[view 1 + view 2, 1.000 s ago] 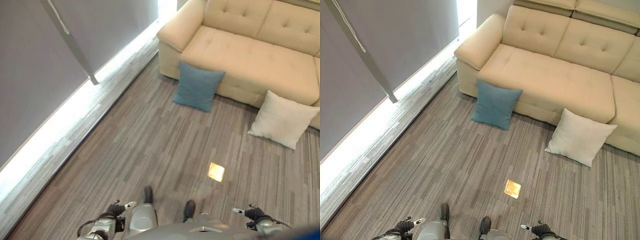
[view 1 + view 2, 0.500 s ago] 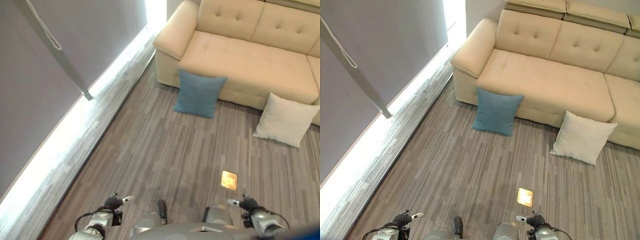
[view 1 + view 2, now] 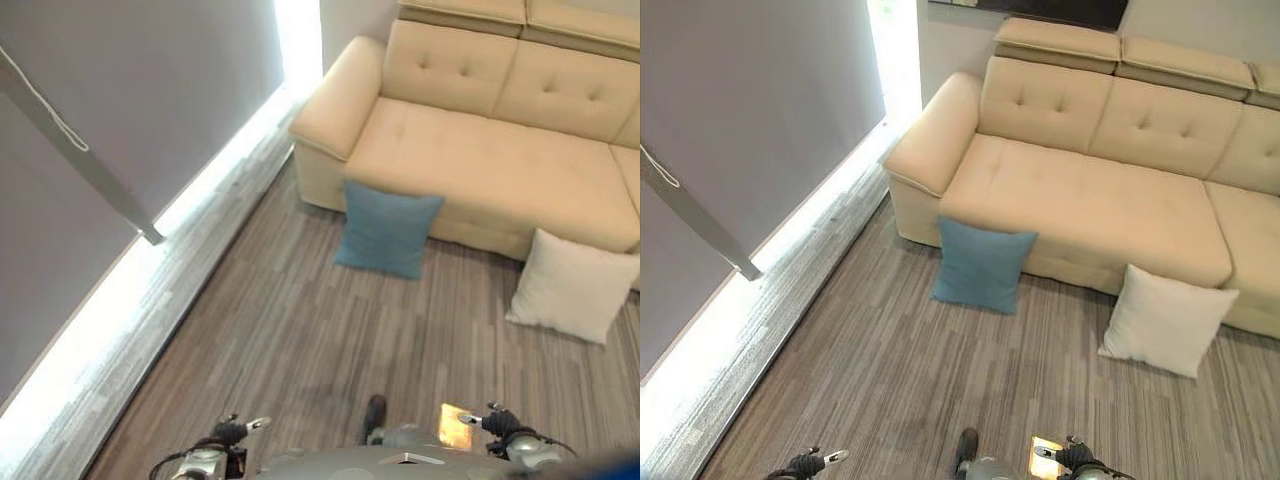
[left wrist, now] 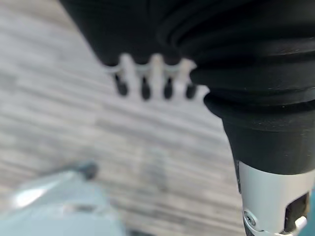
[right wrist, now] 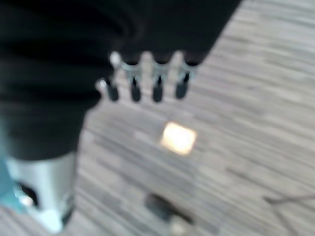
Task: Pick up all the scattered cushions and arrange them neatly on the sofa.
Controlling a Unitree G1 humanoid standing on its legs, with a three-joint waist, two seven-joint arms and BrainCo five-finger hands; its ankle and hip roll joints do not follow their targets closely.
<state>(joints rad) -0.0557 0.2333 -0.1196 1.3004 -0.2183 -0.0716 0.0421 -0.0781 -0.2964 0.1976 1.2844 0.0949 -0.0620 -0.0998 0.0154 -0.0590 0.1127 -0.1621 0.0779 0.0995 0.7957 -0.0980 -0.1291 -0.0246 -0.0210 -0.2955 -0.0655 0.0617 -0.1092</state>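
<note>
1. One beige sofa (image 3: 1110, 190) is observed at the far side of the room, with three tufted back sections counted in the right eye view. No cushion is seen on its seat.
2. Two loose cushions are counted, both on the floor.
3. The blue cushion (image 3: 978, 266) is propped upright against the sofa front, below the seat nearest the armrest, with its lower edge on the floor.
4. The white cushion (image 3: 1164, 319) is leaned against the sofa front further to the robot's right, well apart from the blue one.
5. The floor (image 3: 300, 330) is covered in grey striped carpet. One small bright rectangular patch (image 3: 457, 425) is noted on it, just beside the right hand.
6. One grey wall panel (image 3: 150, 90) and a lit strip along its base are recorded on the robot's left.
7. The left hand (image 3: 232, 432) is seen low at the near edge, fingers (image 4: 144, 83) extended straight and relaxed, nothing held.
8. The right hand (image 3: 497, 421) is likewise seen low at the near edge, fingers (image 5: 156, 83) extended straight, nothing held.
9. Both hands are well apart from both cushions.
</note>
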